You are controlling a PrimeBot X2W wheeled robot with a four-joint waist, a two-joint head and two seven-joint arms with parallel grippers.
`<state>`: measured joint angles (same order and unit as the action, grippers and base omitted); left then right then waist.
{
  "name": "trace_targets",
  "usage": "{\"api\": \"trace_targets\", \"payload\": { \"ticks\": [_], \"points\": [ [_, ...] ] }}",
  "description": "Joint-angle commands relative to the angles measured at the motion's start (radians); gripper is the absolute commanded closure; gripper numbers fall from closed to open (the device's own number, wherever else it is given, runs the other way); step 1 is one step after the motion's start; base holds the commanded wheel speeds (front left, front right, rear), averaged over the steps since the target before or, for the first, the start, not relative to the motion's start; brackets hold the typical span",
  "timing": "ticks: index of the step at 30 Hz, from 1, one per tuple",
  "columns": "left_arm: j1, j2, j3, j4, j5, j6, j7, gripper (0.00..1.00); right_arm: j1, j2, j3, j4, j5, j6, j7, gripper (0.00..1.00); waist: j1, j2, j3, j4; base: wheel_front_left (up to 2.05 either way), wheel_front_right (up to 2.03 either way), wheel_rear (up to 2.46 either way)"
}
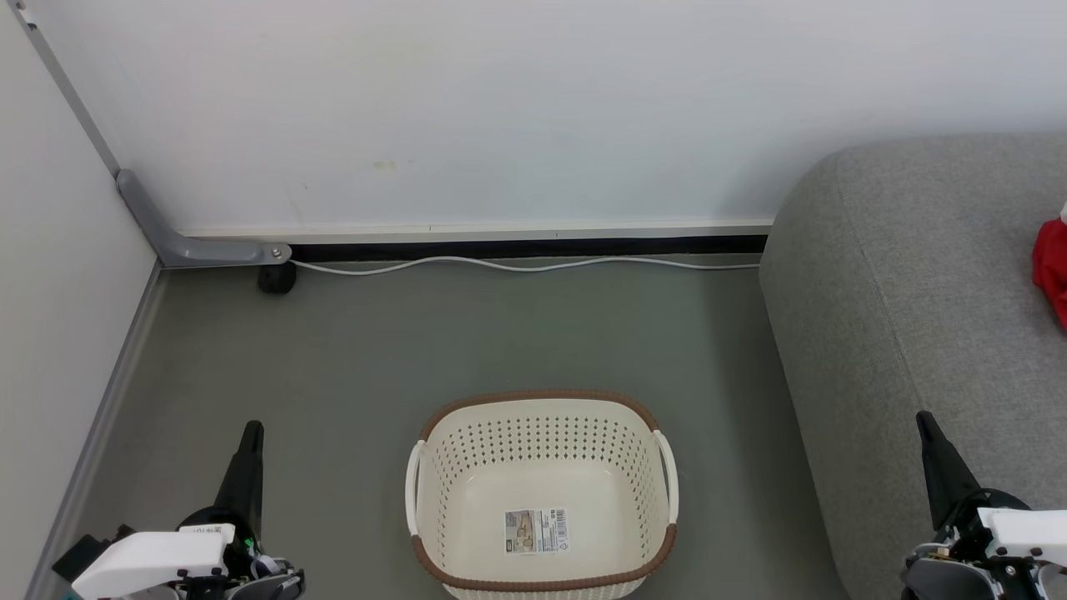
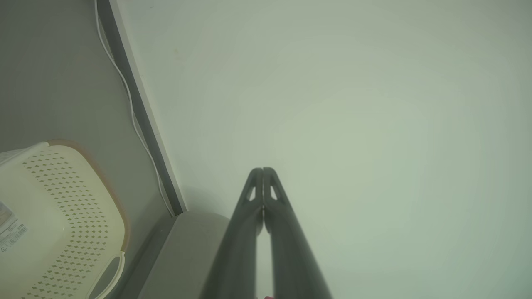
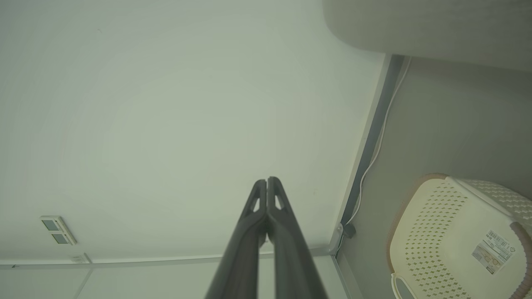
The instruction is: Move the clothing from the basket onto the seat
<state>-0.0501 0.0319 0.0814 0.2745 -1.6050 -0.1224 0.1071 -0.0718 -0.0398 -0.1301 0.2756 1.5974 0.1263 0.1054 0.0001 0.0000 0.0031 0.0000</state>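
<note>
Head view: your left tool (image 1: pixel 251 429) and your right tool (image 1: pixel 924 418) were each pressed together, pinching nothing, one on either side of the basket (image 1: pixel 542 442). The basket stood on the floor (image 1: pixel 358 358) just beside the left edge of the seat (image 1: pixel 917 292), its label sticker (image 1: pixel 535 531) bare. The red clothing (image 1: pixel 1052 267) lay on the seat, well in from that edge, cut off by the frame.
</note>
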Motion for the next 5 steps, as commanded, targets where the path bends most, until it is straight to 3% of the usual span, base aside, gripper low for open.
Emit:
{"api": "trace_targets", "payload": {
  "ticks": [1,5],
  "points": [
    [-0.058,0.018,0.032,-0.029,-0.004,-0.008,0.006,1.00,-0.036,-0.010,0.016,-0.031,0.011,0.004,0.008,1.00,0.0000,0.0000,0.000,0.000,0.00,0.00,0.00],
    [-0.058,0.018,0.032,-0.029,-0.004,-0.008,0.006,1.00,-0.036,-0.010,0.016,-0.031,0.011,0.004,0.008,1.00,0.0000,0.0000,0.000,0.000,0.00,0.00,0.00]
  ]
}}
